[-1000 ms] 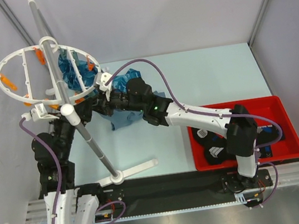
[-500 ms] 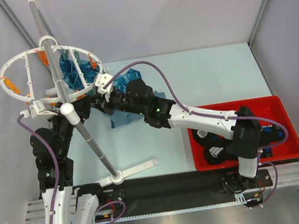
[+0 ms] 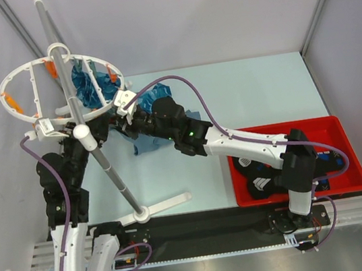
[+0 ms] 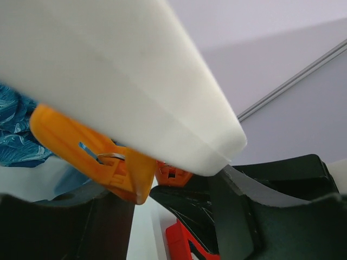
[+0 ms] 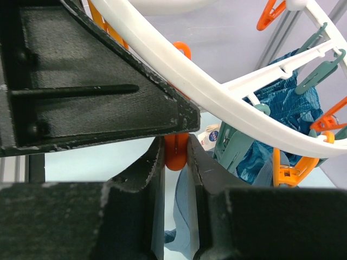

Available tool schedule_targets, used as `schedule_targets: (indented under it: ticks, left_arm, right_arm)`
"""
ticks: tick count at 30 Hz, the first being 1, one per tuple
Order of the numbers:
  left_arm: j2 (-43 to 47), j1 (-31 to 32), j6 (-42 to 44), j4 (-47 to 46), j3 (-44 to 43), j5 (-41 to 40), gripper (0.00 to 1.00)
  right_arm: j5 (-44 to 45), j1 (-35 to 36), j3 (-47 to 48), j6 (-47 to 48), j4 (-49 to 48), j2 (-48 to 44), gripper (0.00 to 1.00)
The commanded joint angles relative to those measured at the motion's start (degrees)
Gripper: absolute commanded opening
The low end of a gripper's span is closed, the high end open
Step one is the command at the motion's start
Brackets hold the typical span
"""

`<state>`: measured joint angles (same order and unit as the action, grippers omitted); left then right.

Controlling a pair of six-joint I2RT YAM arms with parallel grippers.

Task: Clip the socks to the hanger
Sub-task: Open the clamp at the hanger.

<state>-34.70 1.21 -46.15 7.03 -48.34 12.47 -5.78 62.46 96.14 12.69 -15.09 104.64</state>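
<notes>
Black socks [image 3: 256, 173] with white stripes lie, seen from above, in the left part of the red bin [image 3: 343, 126], well apart from the white ring hanger [image 3: 18, 70] at the far left. Neither arm holds one. They are bunched. Their long axis seems to run roughly from the bin's near edge to its far edge, and I cannot tell cuff from toe. The right gripper [image 3: 115, 112] reaches across the table to the ring's near right side, and the left gripper [image 3: 50, 126] is up there beside it.

From the left wrist, the white rim [image 4: 135, 70] fills the top and an orange clip [image 4: 92, 154] hangs under it. The black fingers [image 4: 271, 211] stand apart at the bottom, but I cannot tell whether they clasp the rim.

From the right wrist, the fingers [image 5: 154, 162] are almost closed, pinching another orange clip [image 5: 176, 151] that hangs from the rim. A grey-blue cloth [image 5: 181, 216] hangs just below it. Teal clips [image 5: 325, 67] and a blue patterned cloth [image 5: 282, 103] are to the right.

The step looks like squeezing a clip open. It should go best with a square press on the clip's tails, no sideways drag on the ring, and the other arm steadying the rim. A sock would need to come cuff up, hanging lengthwise, with its edge deep in the clip's mouth before release.
</notes>
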Motion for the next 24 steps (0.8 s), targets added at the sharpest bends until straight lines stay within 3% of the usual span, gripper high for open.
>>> schedule_targets:
  ticks: [1,11,14,20,23,24]
  left_arm:
    - [1.21,0.19,-0.61,-1.05,-1.94,-0.34,0.58]
    - [-0.11,0.28,-0.43,-1.84,-1.94,1.06,0.50]
    - [0.07,0.28,-0.26,-2.02,-1.67,0.80,0.40]
    - [0.77,0.28,0.10,-2.63,-1.41,0.10,0.36]
    - [0.60,0.28,0.45,-2.46,-1.67,0.10,0.24]
    - [0.51,0.28,0.71,-2.28,-1.76,0.27,0.14]
  right_arm:
    - [1.91,0.21,0.45,1.29,-0.46,-3.13,0.00]
    - [1.92,0.56,0.81,1.46,-0.11,-3.04,0.00]
    - [2.09,0.65,0.80,1.55,-0.11,-2.95,0.00]
    - [1.65,0.74,0.98,1.55,0.24,-2.78,0.00]
    - [1.65,0.74,0.81,1.73,0.24,-2.86,0.00]
    - [1.82,0.74,0.89,1.55,0.24,-2.86,0.00]
